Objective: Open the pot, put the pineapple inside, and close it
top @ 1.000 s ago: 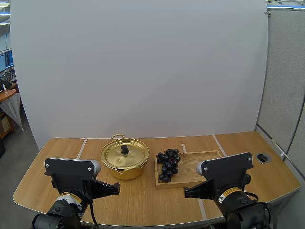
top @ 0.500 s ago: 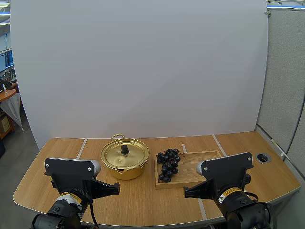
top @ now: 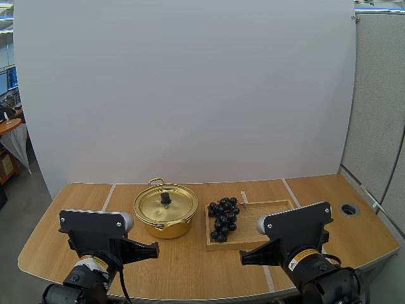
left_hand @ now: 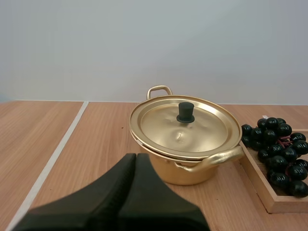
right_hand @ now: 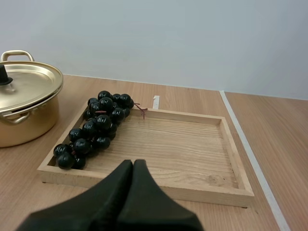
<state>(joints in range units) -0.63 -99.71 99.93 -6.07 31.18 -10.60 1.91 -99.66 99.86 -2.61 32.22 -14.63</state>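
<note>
Lidded pot (top: pixel 166 211) just ahead of left gripper (top: pixel 155 251). Grapes (top: pixel 223 218) on tray (top: pixel 252 213) ahead of right gripper (top: pixel 243 257), slightly to its left.

No words or numbers can be read here. The left arm (top: pixel 93 229) carries a yellow sticker (top: pixel 95 260), at 7 o'clock from the pot (top: pixel 157 214); its dark print is too small to make out. The right arm (top: pixel 297 226) carries a second yellow sticker (top: pixel 306 255), at 5 o'clock from the tray (top: pixel 261 218). Touching it is a white label (top: pixel 295 264) with what looks like a small black warning triangle; the lines on both are too small to read.
</note>
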